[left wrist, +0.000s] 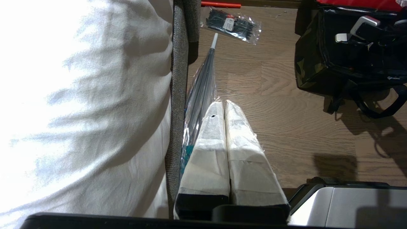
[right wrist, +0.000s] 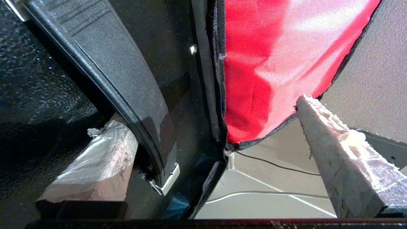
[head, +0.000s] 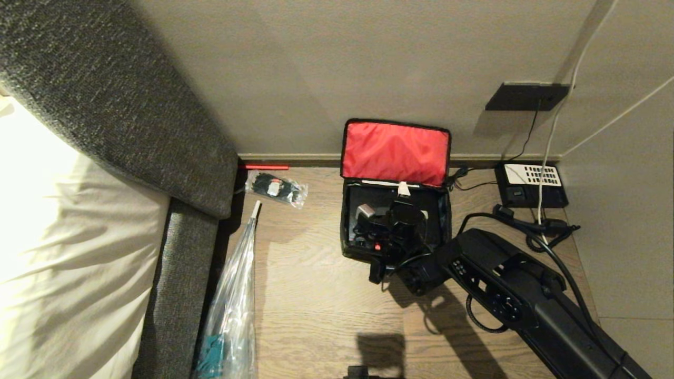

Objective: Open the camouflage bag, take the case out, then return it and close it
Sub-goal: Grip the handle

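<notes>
Floor: wood-grain floor [head: 316, 295] between a grey upholstered bed frame [head: 179, 273] and a beige wall [head: 316, 68].
Camouflage bag [head: 348, 231]: stands on the floor against the wall; lid with red lining [head: 395, 152] thrown back and leaning on the wall.
Case [right wrist: 47, 79]: flat, black, lying inside the bag compartment, under the right arm's wrist.
Right end effector [right wrist: 222, 140]: reaching into the open bag; padded fingers [right wrist: 334, 149] spread wide, one over the case beside a black strap [right wrist: 127, 95], the other outside the bag's edge; nothing clamped.
Left end effector [left wrist: 224, 108]: parked low beside the bed, wrapped fingers pressed together, holding nothing.
Progress: opening appears done. Whether the case awaits removal or is already back inside cannot be told; closing remains.
Orientation: bag opening faces upward, hinge side toward the wall; the bag is nearly square, and its long axis appears to run parallel to the wall.
Nearby: packet of black items [head: 276, 188], clear plastic bag [head: 231, 316], telephone [head: 532, 184].
</notes>
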Tool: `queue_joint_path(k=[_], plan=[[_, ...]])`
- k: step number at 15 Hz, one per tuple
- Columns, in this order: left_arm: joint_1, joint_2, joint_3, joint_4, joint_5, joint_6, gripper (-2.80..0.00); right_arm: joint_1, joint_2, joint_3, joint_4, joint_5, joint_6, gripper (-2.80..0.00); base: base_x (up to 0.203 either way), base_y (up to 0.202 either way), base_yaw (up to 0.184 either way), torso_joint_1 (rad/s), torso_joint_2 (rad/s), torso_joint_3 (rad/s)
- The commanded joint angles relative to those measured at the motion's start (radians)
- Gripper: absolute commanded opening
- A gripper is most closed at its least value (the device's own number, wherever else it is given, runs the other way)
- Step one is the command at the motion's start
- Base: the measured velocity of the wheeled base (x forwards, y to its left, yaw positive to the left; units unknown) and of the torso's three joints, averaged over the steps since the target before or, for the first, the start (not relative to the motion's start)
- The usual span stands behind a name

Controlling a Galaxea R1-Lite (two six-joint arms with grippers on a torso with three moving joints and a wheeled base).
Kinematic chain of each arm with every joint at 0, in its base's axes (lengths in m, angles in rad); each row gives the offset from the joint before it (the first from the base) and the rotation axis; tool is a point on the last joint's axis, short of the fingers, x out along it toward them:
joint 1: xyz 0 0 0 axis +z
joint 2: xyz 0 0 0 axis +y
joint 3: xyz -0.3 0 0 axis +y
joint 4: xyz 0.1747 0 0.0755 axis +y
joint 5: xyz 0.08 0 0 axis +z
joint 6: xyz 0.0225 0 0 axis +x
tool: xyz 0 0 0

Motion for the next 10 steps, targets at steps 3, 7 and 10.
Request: queue_joint_path(k=[3, 7, 10], plan=[[0.0, 0.0, 0.0, 0.0, 0.0, 0.0, -2.8, -0.001, 0.004, -0.002, 0.003, -0.004, -0.016, 0.0, 0.0, 0.0, 0.0, 0.0, 0.0, 0.0], [0.0, 0.0, 0.0, 0.0, 0.0, 0.0, -2.8, 0.0, 0.004, -0.003, -0.004, -0.006, -0.01, -2.8, 0.0, 0.0, 0.0, 0.0, 0.0, 0.0], [0.0, 0.0, 0.0, 0.0, 0.0, 0.0, -2.8, -0.001, -0.003, -0.002, -0.005, -0.006, -0.003, -2.8, 0.0, 0.0, 0.0, 0.0, 0.0, 0.0]])
